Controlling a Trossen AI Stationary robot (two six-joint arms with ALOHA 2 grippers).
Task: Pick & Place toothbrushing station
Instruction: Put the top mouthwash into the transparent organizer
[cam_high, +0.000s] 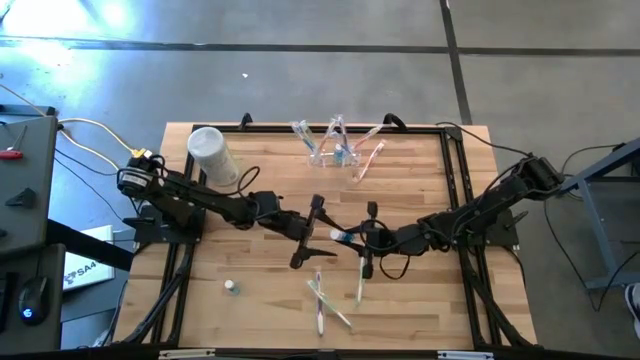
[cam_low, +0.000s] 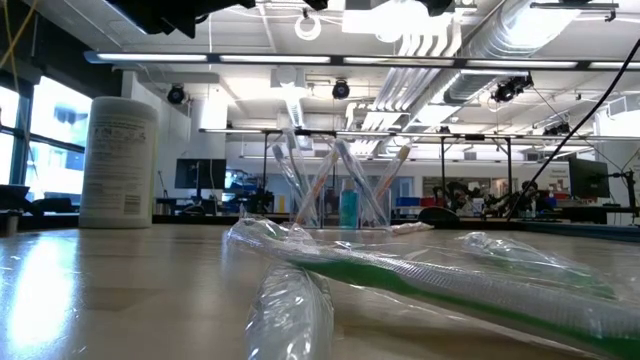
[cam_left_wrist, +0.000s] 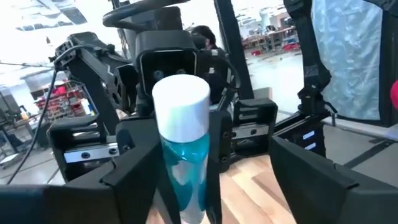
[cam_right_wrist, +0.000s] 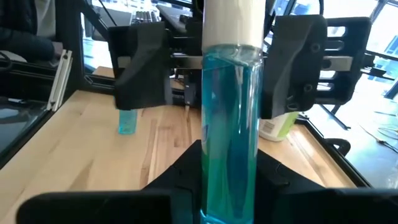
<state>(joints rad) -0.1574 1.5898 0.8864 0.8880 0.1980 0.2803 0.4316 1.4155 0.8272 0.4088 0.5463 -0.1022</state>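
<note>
The right gripper hangs over the middle of the wooden worktop, its fingers pinching a slim clear tube of blue liquid with a white cap. The left gripper faces it, fingers spread to either side of the tube's capped end, not touching it. The small see-through, colourless plastic toothbrushing station, with pastel toothbrushes in it, stands well beyond both grippers' fingers near the worktop's far edge.
</note>
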